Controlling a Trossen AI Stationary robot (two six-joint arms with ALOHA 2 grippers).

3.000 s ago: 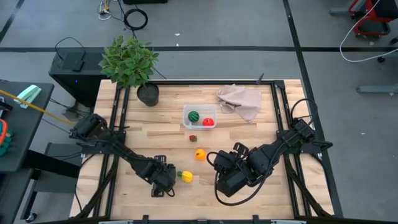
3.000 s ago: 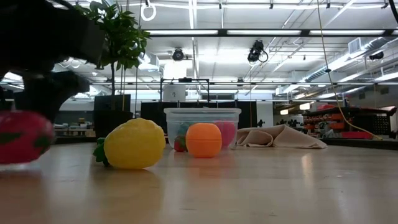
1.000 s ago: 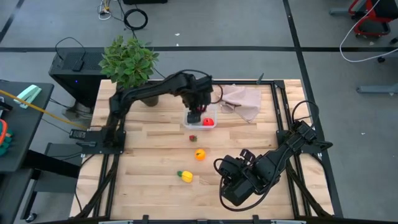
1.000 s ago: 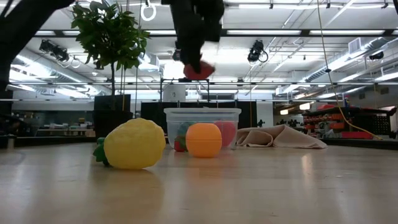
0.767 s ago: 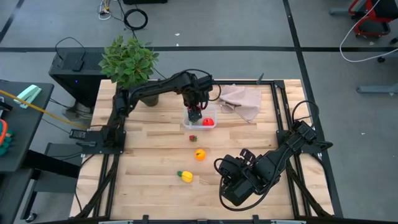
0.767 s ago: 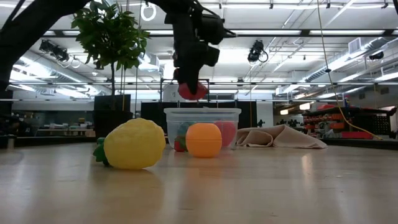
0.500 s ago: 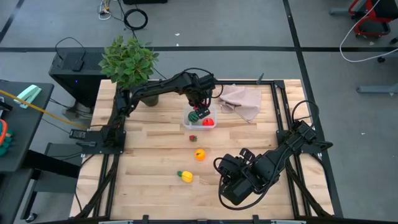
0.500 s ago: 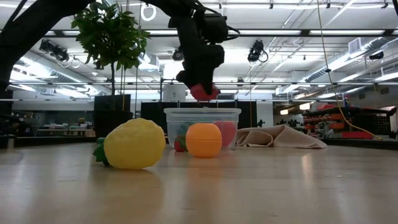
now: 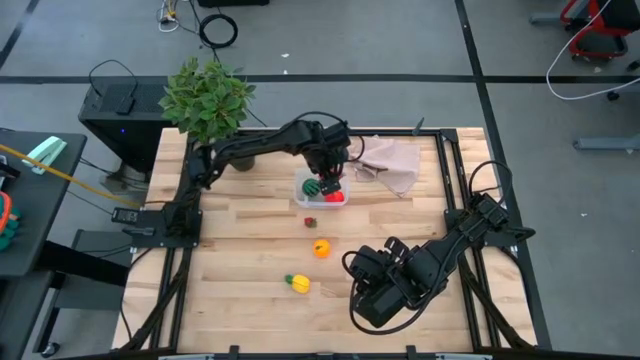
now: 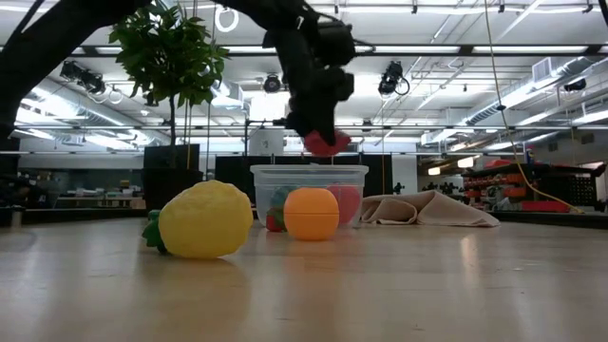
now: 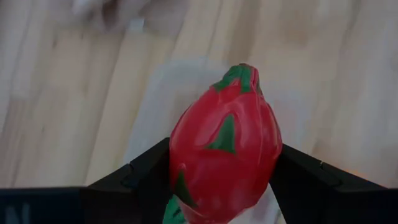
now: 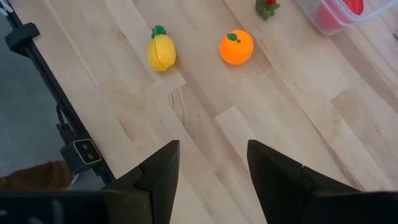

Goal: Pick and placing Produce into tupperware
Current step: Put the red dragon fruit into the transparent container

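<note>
My left gripper (image 9: 329,175) hangs over the clear tupperware (image 9: 303,197), shut on a red toy fruit with green scales (image 11: 227,140). In the low view the fruit (image 10: 326,143) hangs just above the box rim (image 10: 309,169). Inside the box lie a green piece (image 9: 312,186) and a red piece (image 9: 335,197). On the bare table rest a small red strawberry (image 9: 310,222), an orange (image 9: 321,249) and a yellow pineapple (image 9: 298,283). My right gripper (image 12: 211,177) is open, raised over the table's near right part. My left gripper pinches the red fruit between its two fingers (image 11: 146,177), one on each side of the fruit's thick lower half (image 11: 181,158). The fingers point down from above. The fruit is lifted clear over the tupperware, its green tip (image 11: 239,74) pointing away from the gripper toward the box.
A leafy potted plant (image 9: 208,98) stands at the far left corner. A beige cloth (image 9: 388,160) lies right of the box. Black frame rails (image 9: 450,180) run along the table's sides. Bare wood lies around the pineapple and orange.
My left gripper, keeping hold of the red fruit, came down closer to the box rim and then shifted a little toward the table's right over the tupperware. The loose produce and the box stayed where they were.
</note>
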